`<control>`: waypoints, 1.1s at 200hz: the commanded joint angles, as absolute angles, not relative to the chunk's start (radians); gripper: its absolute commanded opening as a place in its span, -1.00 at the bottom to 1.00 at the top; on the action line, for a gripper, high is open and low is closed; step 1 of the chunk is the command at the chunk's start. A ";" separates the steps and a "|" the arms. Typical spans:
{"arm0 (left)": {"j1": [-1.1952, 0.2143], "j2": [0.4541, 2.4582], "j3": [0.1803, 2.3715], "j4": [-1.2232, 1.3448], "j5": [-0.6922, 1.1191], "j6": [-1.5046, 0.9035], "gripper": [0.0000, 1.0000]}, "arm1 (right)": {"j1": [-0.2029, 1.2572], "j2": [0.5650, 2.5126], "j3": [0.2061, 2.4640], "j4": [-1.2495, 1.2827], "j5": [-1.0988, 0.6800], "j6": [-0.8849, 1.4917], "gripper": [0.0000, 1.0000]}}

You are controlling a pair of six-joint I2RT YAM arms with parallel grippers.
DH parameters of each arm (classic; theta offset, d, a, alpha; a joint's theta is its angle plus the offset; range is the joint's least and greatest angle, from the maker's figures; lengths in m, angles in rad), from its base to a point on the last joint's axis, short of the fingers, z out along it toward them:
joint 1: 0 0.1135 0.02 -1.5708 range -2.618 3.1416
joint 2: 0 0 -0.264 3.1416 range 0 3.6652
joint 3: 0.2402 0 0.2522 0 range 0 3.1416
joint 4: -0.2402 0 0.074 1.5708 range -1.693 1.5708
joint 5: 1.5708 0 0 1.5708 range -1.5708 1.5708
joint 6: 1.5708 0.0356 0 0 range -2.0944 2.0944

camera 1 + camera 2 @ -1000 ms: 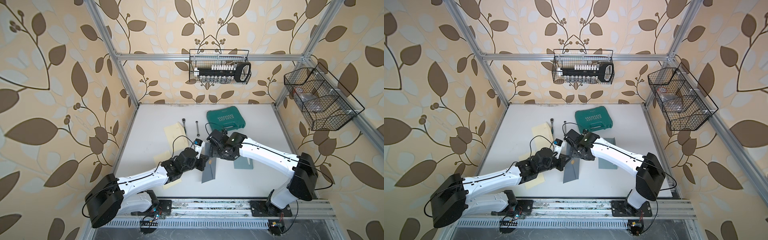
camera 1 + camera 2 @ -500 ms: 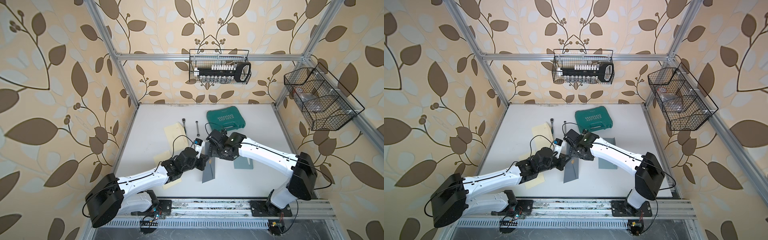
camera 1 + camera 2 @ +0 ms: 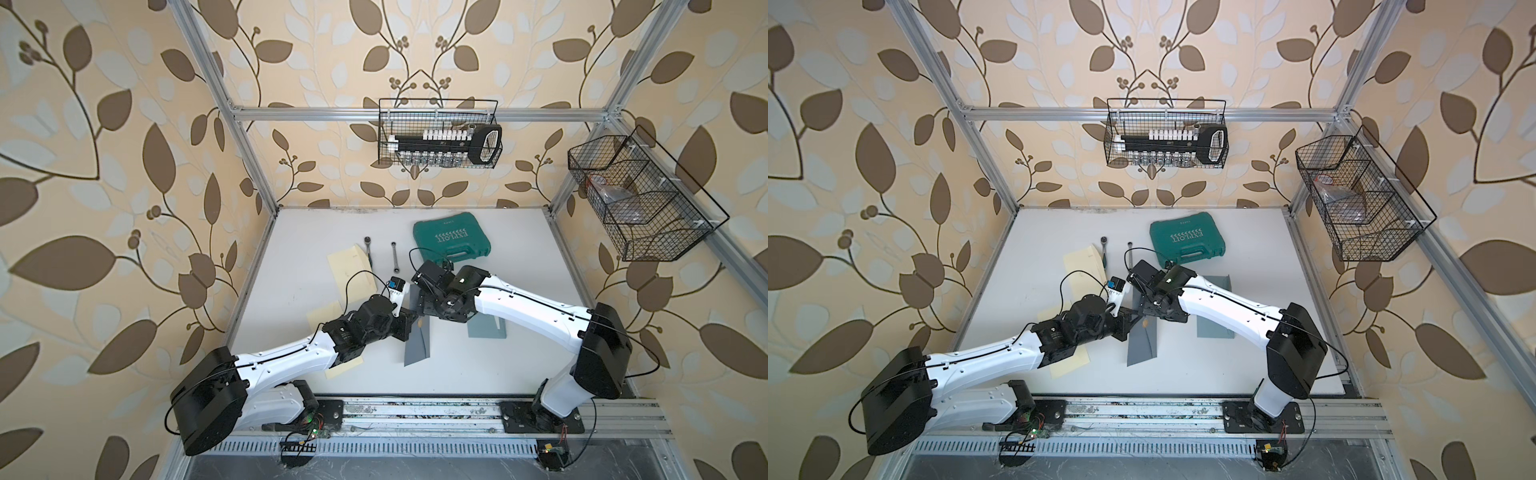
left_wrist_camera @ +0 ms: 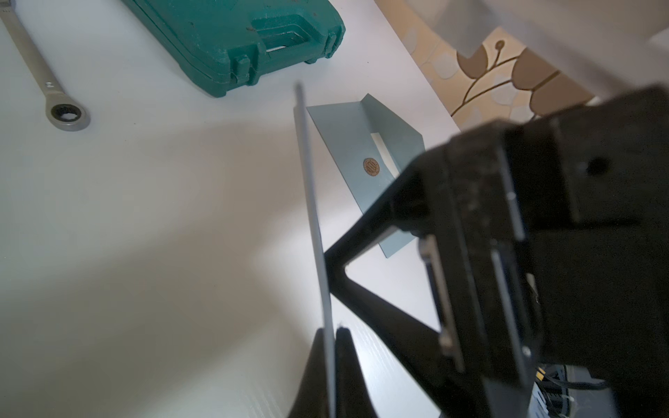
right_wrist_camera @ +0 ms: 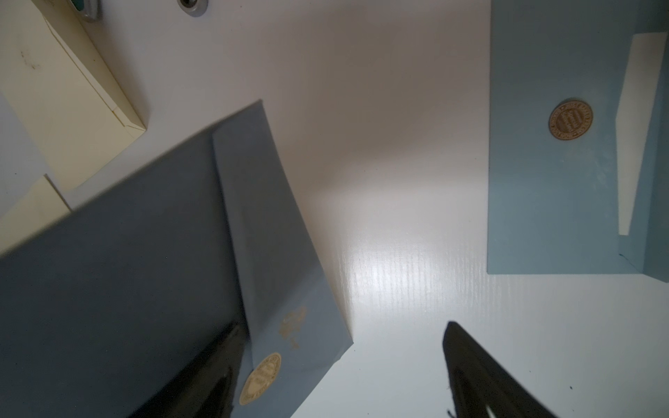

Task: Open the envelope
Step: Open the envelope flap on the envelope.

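Left gripper (image 4: 331,334) pinches grey envelope (image 4: 314,224), seen edge-on; right gripper (image 5: 342,325) gapes.

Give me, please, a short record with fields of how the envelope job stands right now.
Left claw: shut on the grey envelope, held on edge
Right claw: open, at the envelope's flap
Seal sticker: at the flap's tip; whether it holds is unclear
Blue envelope: flat on the table, flap already open
Also there: green tool case, two wrenches, cream envelopes
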State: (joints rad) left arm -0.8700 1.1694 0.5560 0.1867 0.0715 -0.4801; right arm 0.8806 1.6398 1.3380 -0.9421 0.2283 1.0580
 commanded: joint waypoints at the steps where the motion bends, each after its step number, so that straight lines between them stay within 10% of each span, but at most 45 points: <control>1: -0.874 1.137 0.590 0.231 0.088 -0.472 -1.00 | 0.877 1.667 1.324 -0.952 0.230 1.059 0.72; 220: -0.874 1.132 0.588 0.207 0.056 -0.474 -1.00 | 0.877 1.663 1.334 -1.017 0.268 1.054 0.64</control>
